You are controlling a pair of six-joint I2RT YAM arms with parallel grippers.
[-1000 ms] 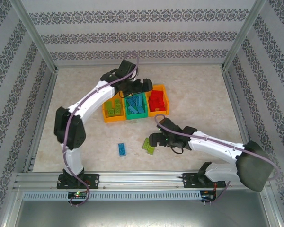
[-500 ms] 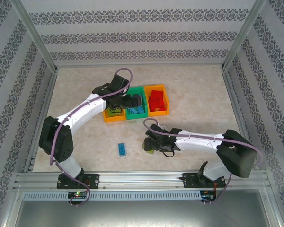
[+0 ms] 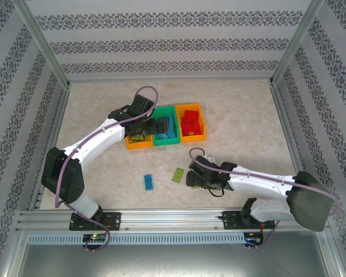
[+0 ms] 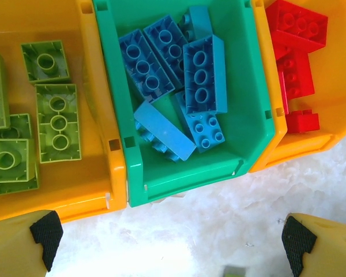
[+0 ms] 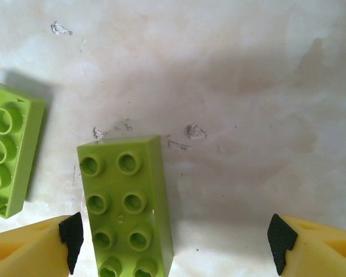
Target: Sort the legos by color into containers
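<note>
The right hand (image 5: 174, 238) hangs open over the counter (image 5: 248, 86). A lime lego (image 5: 127, 202) lies flat between its fingers, crowding the 9 o'clock one. Best to shift toward 9 o'clock, centre on the long sides, then close. The left hand (image 4: 170, 239) is open and empty.

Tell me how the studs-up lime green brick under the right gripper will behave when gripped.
The lime green brick looks like rigid moulded plastic, so it probably won't flex in the right gripper. It lies flat and low, so a push should slide it, not tip it. Smooth sides might slip.
</note>
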